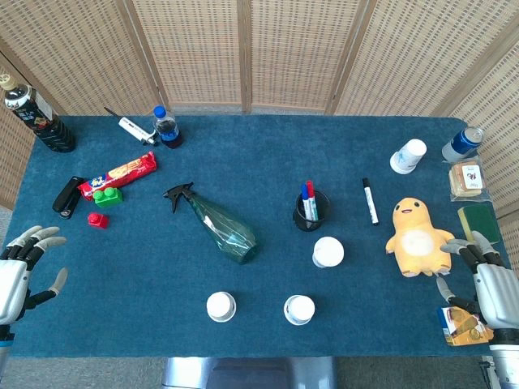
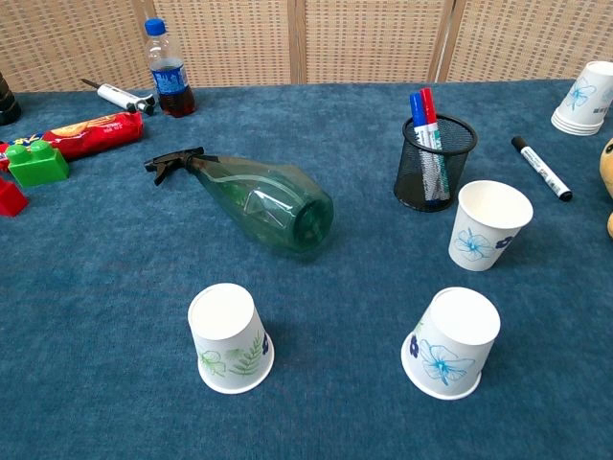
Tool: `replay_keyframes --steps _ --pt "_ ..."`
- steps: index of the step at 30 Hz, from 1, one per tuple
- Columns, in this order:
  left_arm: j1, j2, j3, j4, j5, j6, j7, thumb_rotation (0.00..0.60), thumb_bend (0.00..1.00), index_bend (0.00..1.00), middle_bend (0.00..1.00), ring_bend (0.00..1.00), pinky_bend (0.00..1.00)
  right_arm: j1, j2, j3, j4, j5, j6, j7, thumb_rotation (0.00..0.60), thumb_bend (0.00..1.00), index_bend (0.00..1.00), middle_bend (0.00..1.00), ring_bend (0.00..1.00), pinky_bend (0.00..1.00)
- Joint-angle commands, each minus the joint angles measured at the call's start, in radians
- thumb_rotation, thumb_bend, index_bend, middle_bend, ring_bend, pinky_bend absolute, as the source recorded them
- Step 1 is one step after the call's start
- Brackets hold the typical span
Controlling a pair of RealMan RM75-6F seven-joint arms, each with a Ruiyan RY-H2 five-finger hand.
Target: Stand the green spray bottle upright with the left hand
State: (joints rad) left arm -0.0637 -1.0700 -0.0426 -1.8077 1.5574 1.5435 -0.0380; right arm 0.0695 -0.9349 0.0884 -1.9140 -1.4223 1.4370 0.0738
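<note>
The green spray bottle (image 1: 220, 227) lies on its side on the blue table, black nozzle toward the far left and base toward the near right; the chest view shows the bottle (image 2: 263, 198) the same way. My left hand (image 1: 23, 267) hovers at the table's left edge, fingers spread and empty, well left of the bottle. My right hand (image 1: 485, 279) is at the right edge, fingers apart, holding nothing. Neither hand appears in the chest view.
Two upturned paper cups (image 1: 220, 306) (image 1: 299, 309) stand near the front edge, another cup (image 1: 328, 252) by a mesh pen holder (image 1: 311, 210). A yellow plush (image 1: 416, 237), marker (image 1: 370, 201), snack pack (image 1: 119, 175), green block (image 1: 107, 195) and bottles (image 1: 167, 127) lie around.
</note>
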Motion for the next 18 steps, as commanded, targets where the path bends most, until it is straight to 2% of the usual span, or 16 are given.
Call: replay_keyframes --steps 1,9,18 --pt "-0.002 -0.001 0.0 0.001 -0.004 -0.005 0.0 0.6 0.45 0.3 0.24 0.17 0.2 0.002 -0.002 0.001 -0.001 0.002 -0.002 -0.002 0.6 0.39 0.3 0.27 0.08 0.17" --pt "-0.009 0.013 0.003 -0.005 0.008 -0.013 -0.004 0.6 0.45 0.29 0.24 0.18 0.2 0.003 -0.004 0.001 -0.001 -0.002 0.0 0.001 0.6 0.39 0.3 0.27 0.08 0.17" --pt "-0.055 0.109 0.032 -0.055 0.055 -0.104 -0.093 0.6 0.45 0.28 0.27 0.21 0.2 -0.014 0.0 -0.007 -0.003 -0.01 0.021 0.009 0.6 0.39 0.3 0.27 0.08 0.17"
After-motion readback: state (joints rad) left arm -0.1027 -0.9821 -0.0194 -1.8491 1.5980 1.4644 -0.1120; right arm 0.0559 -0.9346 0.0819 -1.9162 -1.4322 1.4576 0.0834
